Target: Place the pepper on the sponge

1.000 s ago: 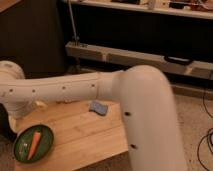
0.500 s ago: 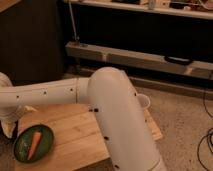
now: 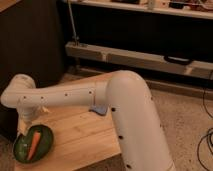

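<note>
Pepper is lying in the green dish at lower left on the wooden table, gripper is hanging just above the dish, grip state open and empty, sponge is sitting mid-frame, partly behind the white arm.

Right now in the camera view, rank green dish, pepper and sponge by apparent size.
green dish
pepper
sponge, though the arm hides part of it, so pepper versus sponge is unsure.
The gripper hangs over the dish's left rim.
</note>
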Robot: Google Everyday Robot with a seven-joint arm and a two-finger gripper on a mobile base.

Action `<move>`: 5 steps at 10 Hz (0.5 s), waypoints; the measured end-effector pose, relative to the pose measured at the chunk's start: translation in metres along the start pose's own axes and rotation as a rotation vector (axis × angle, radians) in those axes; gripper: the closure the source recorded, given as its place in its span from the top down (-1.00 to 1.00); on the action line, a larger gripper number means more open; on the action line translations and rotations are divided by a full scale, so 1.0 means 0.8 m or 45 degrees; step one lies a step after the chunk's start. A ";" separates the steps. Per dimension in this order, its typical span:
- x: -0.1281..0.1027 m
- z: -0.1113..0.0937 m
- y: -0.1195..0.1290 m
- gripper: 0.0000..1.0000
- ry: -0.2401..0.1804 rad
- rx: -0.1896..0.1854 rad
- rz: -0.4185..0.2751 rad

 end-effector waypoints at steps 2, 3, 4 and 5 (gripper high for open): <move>-0.020 0.011 -0.019 0.60 0.041 -0.003 0.029; -0.036 0.010 -0.034 0.60 0.088 -0.003 0.086; -0.052 0.008 -0.043 0.60 0.143 0.003 0.198; -0.059 0.004 -0.045 0.60 0.183 0.006 0.292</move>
